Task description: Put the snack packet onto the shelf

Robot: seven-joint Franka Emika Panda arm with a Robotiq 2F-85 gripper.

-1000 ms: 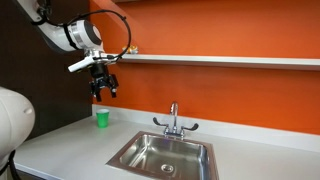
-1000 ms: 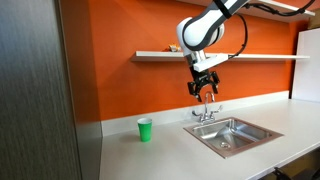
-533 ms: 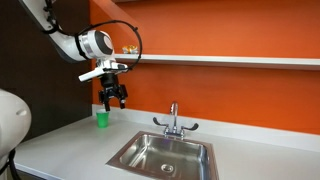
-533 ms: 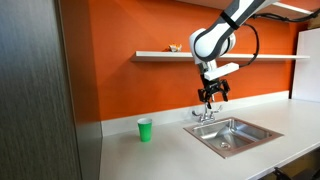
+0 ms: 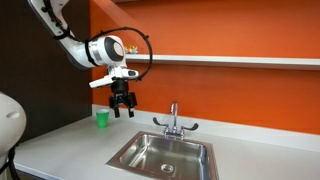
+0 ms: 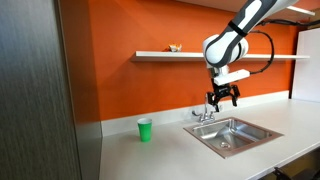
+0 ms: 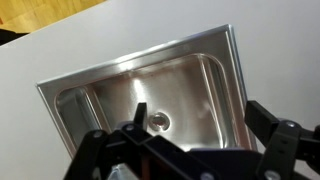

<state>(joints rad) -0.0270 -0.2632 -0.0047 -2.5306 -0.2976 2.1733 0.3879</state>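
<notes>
Pincer (image 5: 122, 107) hangs jaws wide apart, nothing between them, pointing down over the grey bench (image 5: 60, 145). The wrist view looks straight into the steel sink (image 7: 130, 64). Faucet (image 5: 173, 120) stands just beside, green cup (image 5: 101, 118) near on the bench. Up on the white shelf (image 6: 160, 55) along the orange wall (image 6: 120, 90) sits the snack packet (image 6: 175, 47), well apart from the pincer

In both exterior views my gripper (image 5: 122, 110) (image 6: 222, 101) sits lower and farther along the wall than a second ago. It has moved farther from the green cup (image 5: 101, 117) and now hangs near the faucet (image 5: 173, 119), at the sink (image 5: 130, 152) edge.
</notes>
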